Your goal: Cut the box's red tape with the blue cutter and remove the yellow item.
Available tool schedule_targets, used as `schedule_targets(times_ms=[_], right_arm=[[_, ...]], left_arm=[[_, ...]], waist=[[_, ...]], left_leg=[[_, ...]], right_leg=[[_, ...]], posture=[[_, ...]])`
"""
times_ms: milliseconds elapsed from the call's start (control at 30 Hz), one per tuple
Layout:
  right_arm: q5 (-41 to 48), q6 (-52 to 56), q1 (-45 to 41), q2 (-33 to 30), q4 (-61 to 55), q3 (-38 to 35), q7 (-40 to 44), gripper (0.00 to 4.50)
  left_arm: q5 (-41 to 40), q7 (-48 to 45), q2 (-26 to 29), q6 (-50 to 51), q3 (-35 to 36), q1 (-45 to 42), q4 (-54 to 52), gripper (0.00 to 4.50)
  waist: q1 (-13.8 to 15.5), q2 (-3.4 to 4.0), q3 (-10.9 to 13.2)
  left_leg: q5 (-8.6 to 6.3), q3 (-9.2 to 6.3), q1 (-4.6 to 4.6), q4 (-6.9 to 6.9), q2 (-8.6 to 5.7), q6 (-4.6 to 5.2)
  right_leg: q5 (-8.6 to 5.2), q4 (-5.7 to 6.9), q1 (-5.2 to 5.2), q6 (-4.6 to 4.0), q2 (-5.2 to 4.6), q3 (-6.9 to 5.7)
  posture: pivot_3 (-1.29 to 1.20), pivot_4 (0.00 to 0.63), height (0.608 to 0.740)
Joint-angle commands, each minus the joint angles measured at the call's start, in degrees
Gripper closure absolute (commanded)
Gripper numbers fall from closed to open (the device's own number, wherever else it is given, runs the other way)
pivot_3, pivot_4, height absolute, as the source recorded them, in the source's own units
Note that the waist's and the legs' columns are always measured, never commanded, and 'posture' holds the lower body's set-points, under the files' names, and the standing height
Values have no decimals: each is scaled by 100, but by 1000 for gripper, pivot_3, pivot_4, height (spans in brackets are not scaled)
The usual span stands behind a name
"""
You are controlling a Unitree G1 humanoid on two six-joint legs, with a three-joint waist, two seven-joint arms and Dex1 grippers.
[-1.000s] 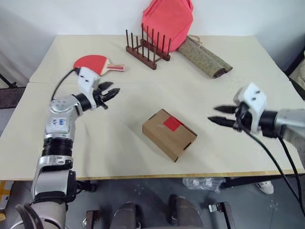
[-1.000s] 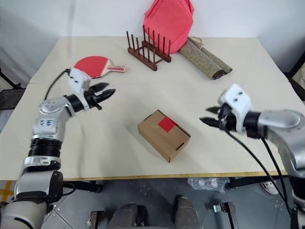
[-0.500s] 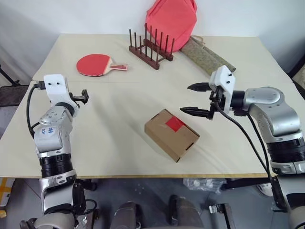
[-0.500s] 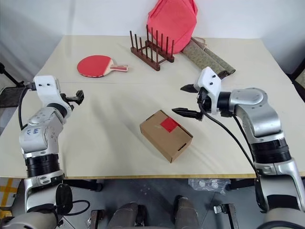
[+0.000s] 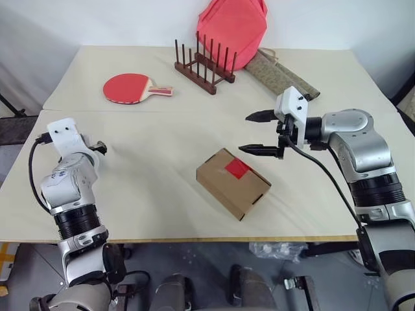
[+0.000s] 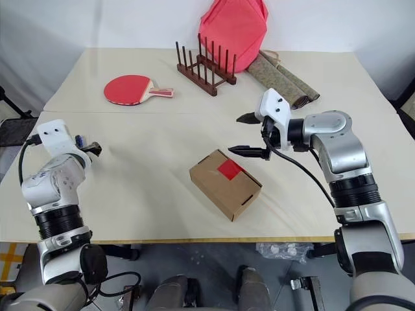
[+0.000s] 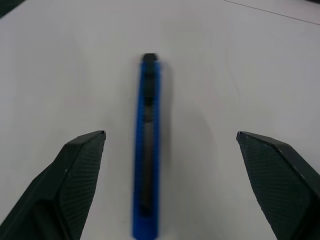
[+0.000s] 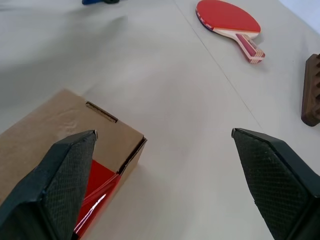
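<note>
Near the table's left edge, the left gripper hangs with its two black fingers spread wide and empty, the blue cutter lying flat on the table between them and pointing away along the gripper's line. Toward the far left corner lies a red paddle, and along the far edge stand a wooden rack, a red-pink bag and a rolled mat. Around the middle of the table, nearer the front edge, sits the box, closed, with the red tape uncut across its lid edge; the yellow item is presumably inside, unseen. Just beyond the box's far right side hovers the right gripper, fingers released and wide apart, holding nothing. The step in hand looks like picking up the cutter: the left gripper probably needs to come down and close squarely across the slim handle, while the right one stands ready to steady the carton.
</note>
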Motion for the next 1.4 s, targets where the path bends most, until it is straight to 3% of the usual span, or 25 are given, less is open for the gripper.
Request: schedule_targets(times_ms=[33,267,467,600,700,800,867,1033,1400], right_arm=[[7,-80,7,-68,-108,-188,30,0],[33,-77,-40,-14,-85,-186,89,0],[-10,-132,-100,17,15,-169,111,0],[-25,-163,-128,17,61,-172,134,0],[-40,-176,-148,14,91,-169,139,0],[-66,-196,-183,28,136,-168,142,0],[-76,-210,-209,43,170,-162,140,0],[-102,-215,-245,75,204,-172,140,0],[-105,-200,-215,51,132,-197,125,0]], left_arm=[[-19,36,122,-30,145,41,-65,45],[-176,-137,167,211,297,86,437,45],[-130,-274,405,334,139,50,785,1504],[-86,-115,468,521,239,58,889,1504],[-81,-52,474,679,306,75,896,2074],[-23,-61,524,822,193,128,877,2917],[-2,-41,526,882,181,144,859,2917],[0,-19,500,959,202,206,743,4074],[-131,-463,687,1336,-82,497,123,4074]], waist=[[-4,0,0],[-5,0,0],[-13,1,-1],[-17,5,-3],[-45,8,-5],[-136,18,-11],[-170,22,-13],[-186,23,-13],[-188,23,-13]], left_leg=[[0,0,0,0,0,-1],[-1,1,5,0,-1,-3],[-2,14,30,0,1,-8],[-3,22,43,0,2,-10],[-5,23,48,0,3,-13],[-6,24,52,-1,4,-15],[-6,27,55,-1,4,-16],[-7,40,60,-3,7,-17],[-9,47,59,-6,8,-21]], right_leg=[[0,0,0,0,0,0],[0,5,0,0,0,1],[0,32,1,-1,-1,16],[1,44,1,-2,-2,31],[1,54,0,-2,-3,33],[1,61,0,-3,-3,34],[0,61,0,-3,-2,36],[0,63,-4,-5,-2,46],[0,64,-13,-5,-2,56]], posture=[[0,150,740],[0,150,740],[0,150,740],[0,150,740],[0,150,740],[0,150,740],[0,150,740],[0,150,740],[0,150,740]])
